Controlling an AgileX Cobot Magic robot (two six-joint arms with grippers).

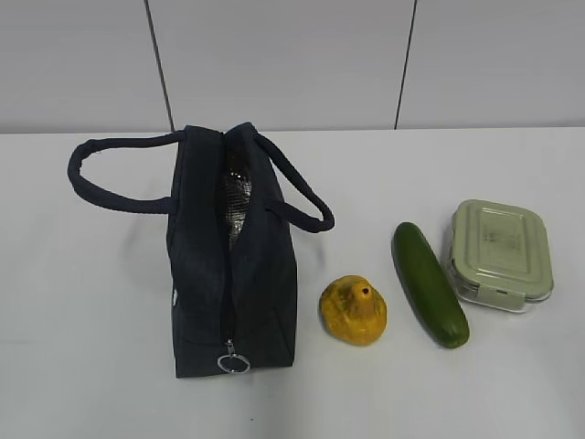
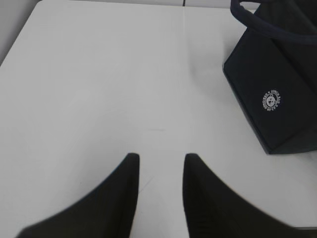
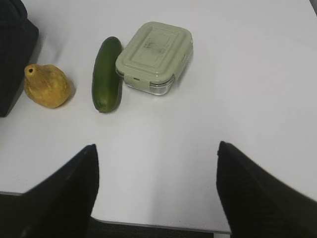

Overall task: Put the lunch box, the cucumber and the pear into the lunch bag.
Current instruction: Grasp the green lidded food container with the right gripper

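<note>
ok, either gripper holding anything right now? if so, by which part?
Nothing held. Left gripper and right gripper both stand open over bare table; pear, cucumber and lunch box lie untouched.

The left pincer (image 2: pixel 161 171) hangs with its two dark fingers (image 2: pixel 124 193) parted by a narrow gap, nothing between them. The right pincer (image 3: pixel 157 163) has its fingers (image 3: pixel 79 188) spread wide apart, also holding nothing. Neither arm shows in the exterior view.
</note>
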